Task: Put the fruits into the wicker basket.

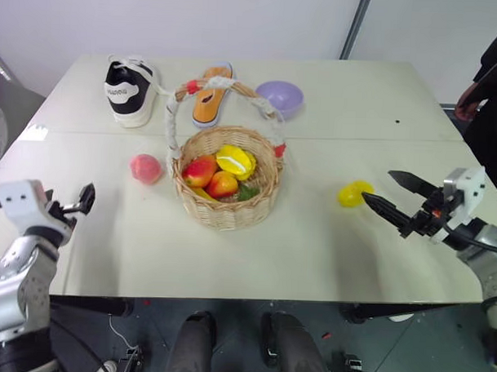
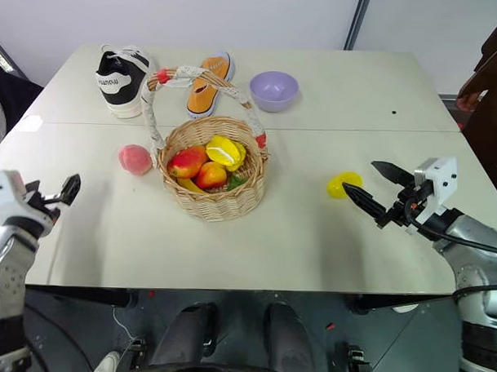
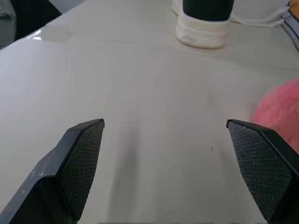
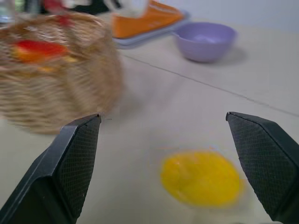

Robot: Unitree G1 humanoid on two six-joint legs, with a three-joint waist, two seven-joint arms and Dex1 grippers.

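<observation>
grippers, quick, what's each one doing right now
Left gripper: open, empty, near the peach.
Right gripper: open, empty, by the lemon.

It looks like a robotics test room rather than a home. A plain white table [image 1: 328, 238] stands by bare white walls, dressed with odd props: a sneaker [image 1: 128, 89], a sandal [image 1: 211, 95], a lilac bowl [image 1: 280, 97]. A person [image 1: 490, 88] stands at the edge.

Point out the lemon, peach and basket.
lemon [image 1: 354, 193], left eye view, middle of its skin
peach [image 1: 145, 168], left eye view, its centre
basket [image 1: 231, 214], left eye view, front woven wall
</observation>
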